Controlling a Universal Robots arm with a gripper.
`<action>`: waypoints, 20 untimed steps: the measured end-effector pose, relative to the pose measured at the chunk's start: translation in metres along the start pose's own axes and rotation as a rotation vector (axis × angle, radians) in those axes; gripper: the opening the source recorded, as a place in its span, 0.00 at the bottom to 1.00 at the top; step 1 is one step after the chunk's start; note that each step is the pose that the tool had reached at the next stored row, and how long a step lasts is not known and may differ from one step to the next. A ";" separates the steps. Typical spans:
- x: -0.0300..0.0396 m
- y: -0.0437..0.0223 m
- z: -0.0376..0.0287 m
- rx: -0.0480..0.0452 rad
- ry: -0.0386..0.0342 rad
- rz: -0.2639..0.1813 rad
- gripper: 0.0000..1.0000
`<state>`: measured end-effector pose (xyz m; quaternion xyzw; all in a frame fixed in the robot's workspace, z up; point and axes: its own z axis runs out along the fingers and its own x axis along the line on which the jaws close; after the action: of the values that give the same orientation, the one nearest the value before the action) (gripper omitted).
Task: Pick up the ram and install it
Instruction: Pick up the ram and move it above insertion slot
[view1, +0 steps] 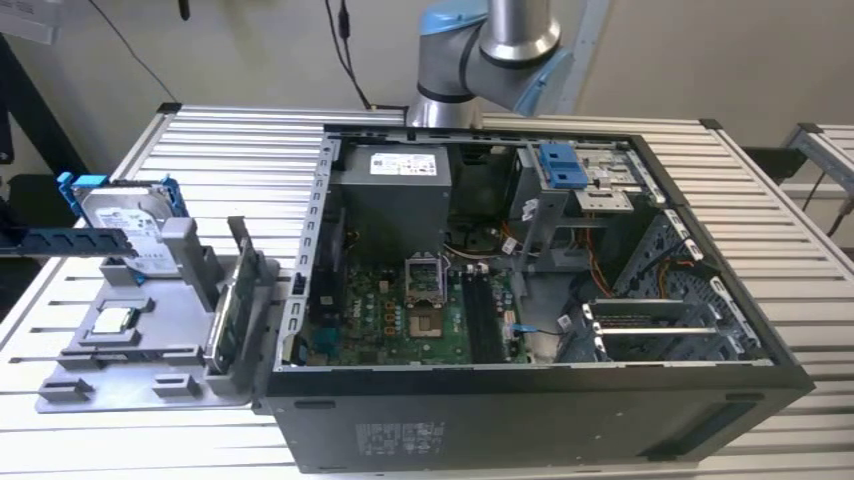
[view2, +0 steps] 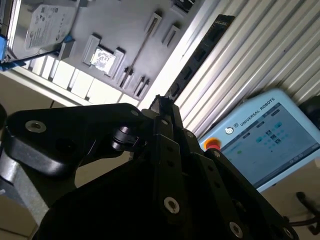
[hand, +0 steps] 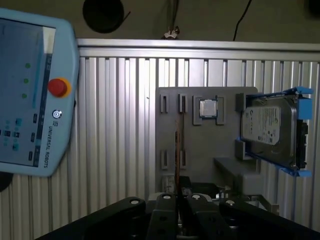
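The ram (view2: 200, 55) is a long dark stick with small rectangular chips, and it reaches out from the fingertips of my gripper (view2: 162, 107), which is shut on its middle. In the first wrist view the ram (hand: 177, 145) shows edge-on as a thin dark line running into the gripper (hand: 177, 200). I hold it high above the grey parts tray (hand: 220, 145). In the exterior view the arm (view1: 494, 50) rises behind the open computer case (view1: 534, 420), whose green motherboard (view1: 400, 320) has dark memory slots (view1: 481, 315).
The tray (view1: 120, 365) stands at the exterior view's left. It carries a silver hard drive in blue brackets (view1: 127, 215), a small square chip (view1: 114, 320) and an upright green card (view1: 224, 325). A pale blue control pendant (hand: 30, 100) lies on the slatted table (hand: 115, 125).
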<state>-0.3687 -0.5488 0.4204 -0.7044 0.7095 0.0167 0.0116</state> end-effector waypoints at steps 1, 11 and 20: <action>0.0000 -0.0021 0.0000 0.0000 -0.0001 0.000 0.14; -0.0002 -0.0263 -0.0002 0.0000 -0.0001 0.000 0.14; -0.0004 -0.0495 -0.0003 0.0001 -0.0001 0.000 0.14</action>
<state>-0.3191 -0.5488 0.4204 -0.7044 0.7095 0.0167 0.0117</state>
